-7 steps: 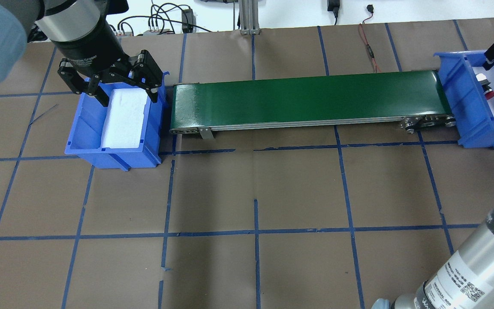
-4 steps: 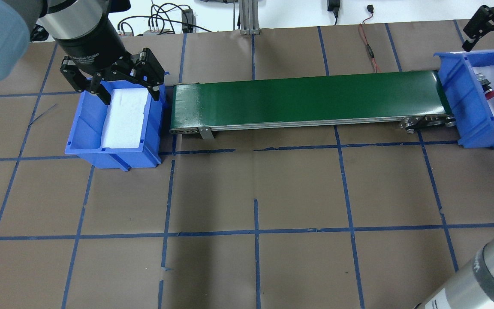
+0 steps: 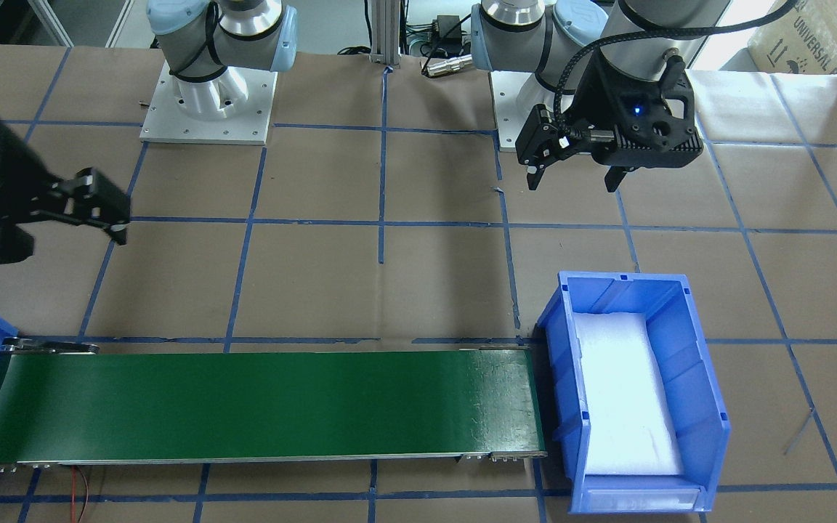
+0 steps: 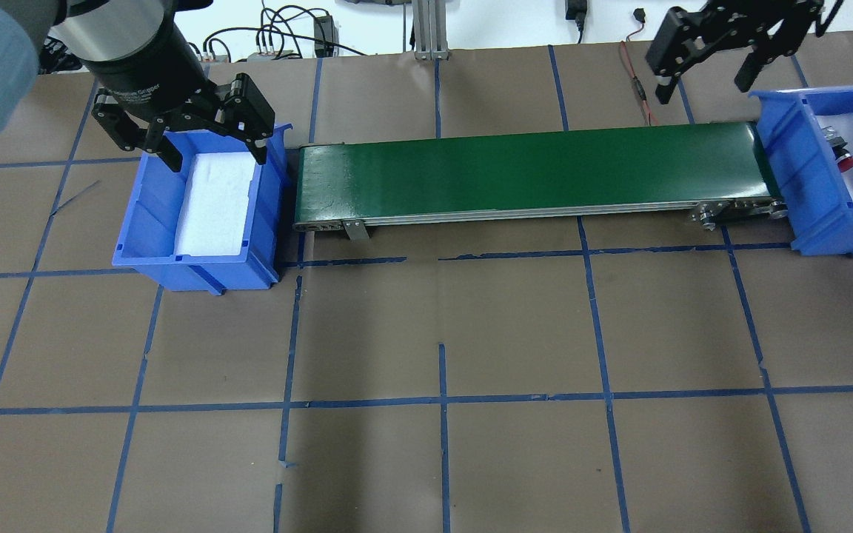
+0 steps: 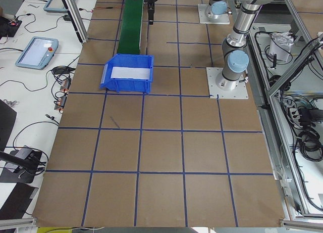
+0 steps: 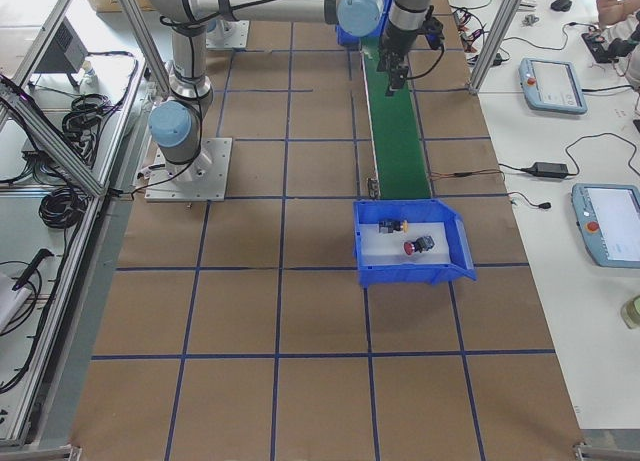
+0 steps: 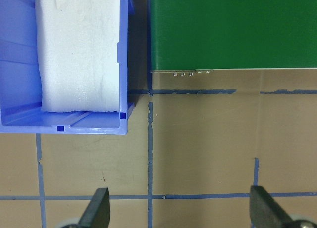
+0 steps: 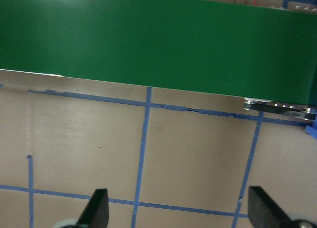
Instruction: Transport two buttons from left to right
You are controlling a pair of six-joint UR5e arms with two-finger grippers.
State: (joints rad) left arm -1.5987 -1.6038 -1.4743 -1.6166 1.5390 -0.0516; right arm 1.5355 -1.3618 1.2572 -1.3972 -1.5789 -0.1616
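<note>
Both buttons lie on white foam in the right blue bin (image 6: 365,243): the yellow button (image 6: 389,225) and the red button (image 6: 414,246). The red button also shows in the overhead view (image 4: 846,161), inside the same bin (image 4: 789,159). My left gripper (image 4: 215,158) is open and empty, raised over the floor near the left blue bin (image 4: 145,215), whose foam pad is bare. My right gripper (image 4: 703,87) is open and empty, raised on the near side of the belt's right half, to the left of the right bin.
A green conveyor belt (image 4: 530,174) runs between the two bins. Cables (image 4: 637,81) lie on the table behind the belt. The left wrist view shows the left bin's corner (image 7: 74,125) and the belt's end (image 7: 233,30). The right wrist view shows the belt (image 8: 158,40).
My right gripper has risen from over the right bin and moved left, to the near side of the belt's right half. My left gripper has barely moved beside the left bin, still open.
</note>
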